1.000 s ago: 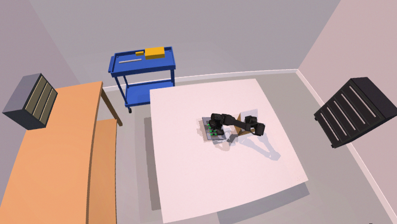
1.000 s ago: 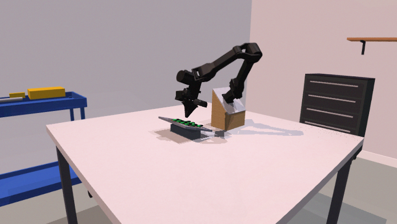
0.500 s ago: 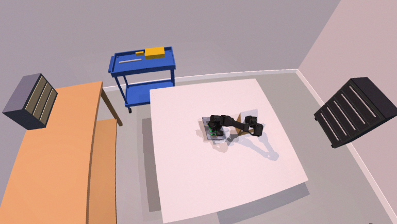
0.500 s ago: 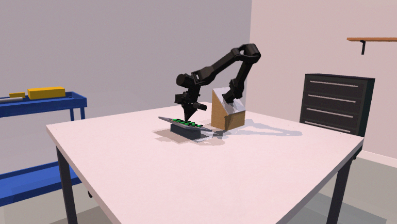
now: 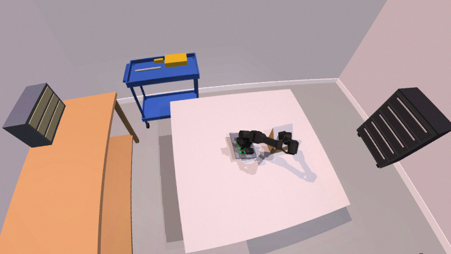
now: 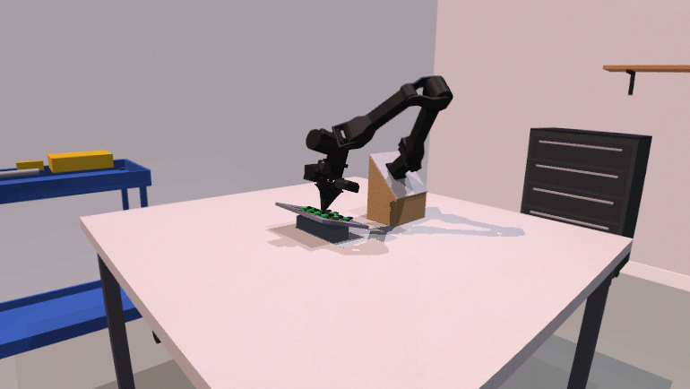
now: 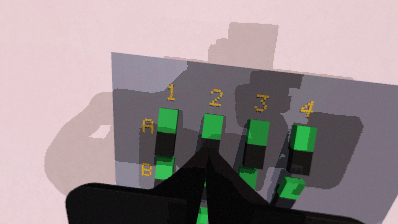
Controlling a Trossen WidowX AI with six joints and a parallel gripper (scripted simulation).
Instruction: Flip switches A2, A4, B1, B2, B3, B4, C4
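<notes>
Switch panel sits tilted on a dark block, on the pale table, left of the arm's wooden stand. Near to far, exterior view: table's near stretch first, then panel, with the gripper pointing down at it. Fingers together, nothing between them. Wrist view: tips at the dark near half of switch A2; contact, can't tell. A2's far half is green, uncovered. A1, A3 and A4 show green far, dark near. B1, B3 and B4 partly visible, rest of B and row C mostly behind fingers. Black arm reaches left from the stand's sloped top. Farther back: blue cart on the left with yellow box on top, dark drawer cabinet on the right, orange shelf on the wall above the cabinet's level.
</notes>
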